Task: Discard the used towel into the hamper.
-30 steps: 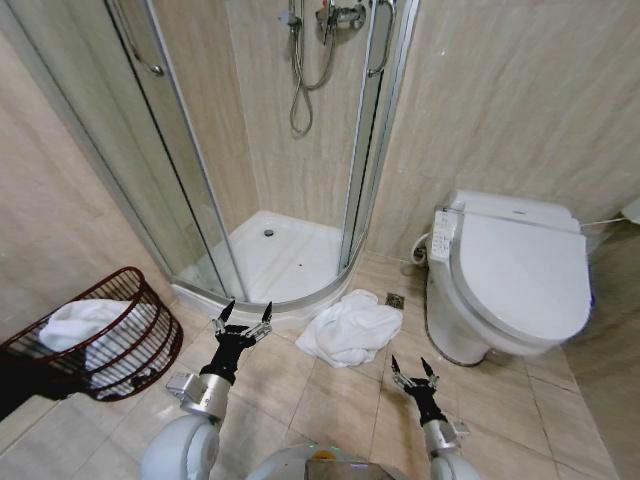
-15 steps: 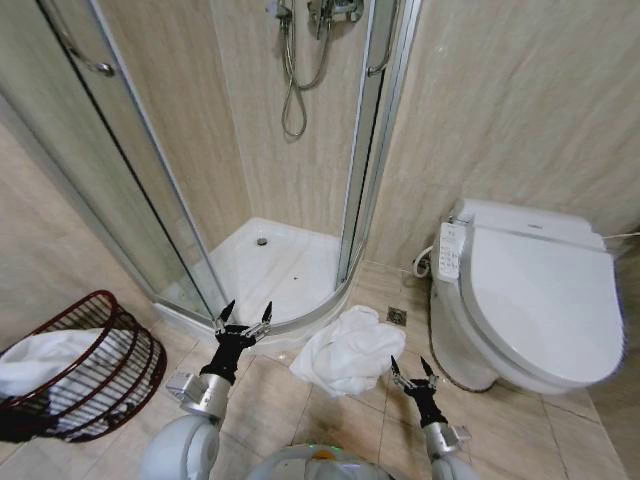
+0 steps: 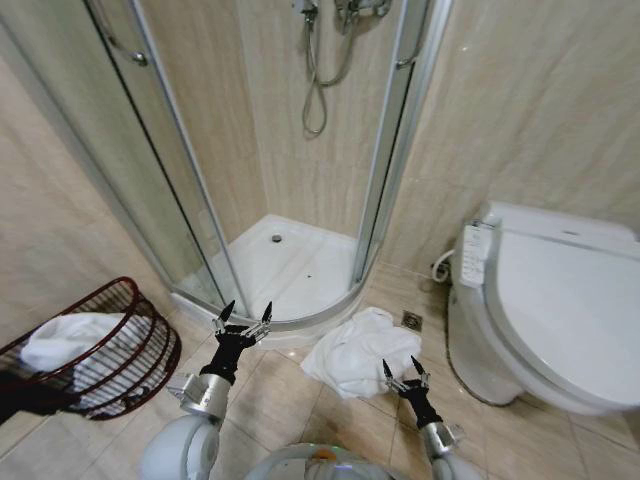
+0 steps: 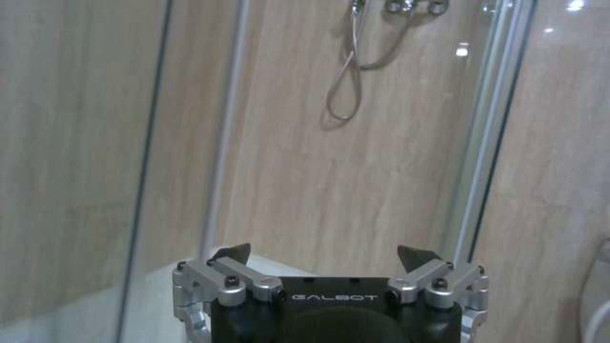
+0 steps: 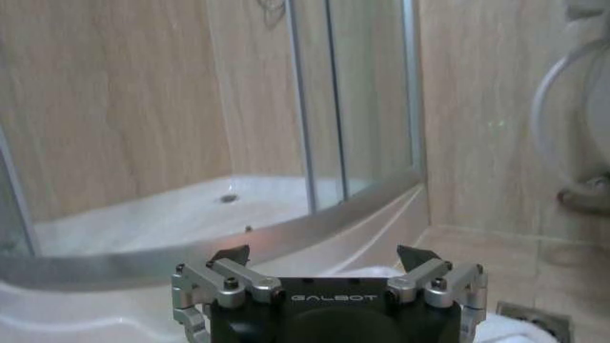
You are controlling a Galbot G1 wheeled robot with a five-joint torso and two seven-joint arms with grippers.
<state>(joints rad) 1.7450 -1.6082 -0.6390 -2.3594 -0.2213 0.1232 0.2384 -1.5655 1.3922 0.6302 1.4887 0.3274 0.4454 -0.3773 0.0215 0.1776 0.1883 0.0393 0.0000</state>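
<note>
Towel: your used towel point(image 3: 355, 350) lies crumpled in a white heap on the tiled floor point(image 3: 290, 400), just outside the curved lip of the shower tray point(image 3: 300, 265) and beside the floor drain point(image 3: 412, 320). Nothing grips it. A white corner of it also peeks in at the bottom of the right wrist view point(image 5: 519, 330).

Hamper: the hamper point(image 3: 110, 345) is a dark red-brown wire basket standing on the floor by the left wall, well apart from the towel. You can see white cloth point(image 3: 70, 335) already inside it.

Right gripper: your right gripper point(image 3: 402, 372) is raised with its fingers spread wide and nothing between them. In the head view it sits close to the near edge of the towel; you cannot tell whether it touches it.

Left gripper: your left gripper point(image 3: 243, 315) is also spread wide and empty, pointing up in front of the shower tray's rim, between the hamper and the towel.

Surroundings: the toilet point(image 3: 560, 300) with its lid down stands to the right of the towel. The glass shower door point(image 3: 150, 150) stands open, and the shower hose point(image 3: 320, 75) hangs on the back wall.
</note>
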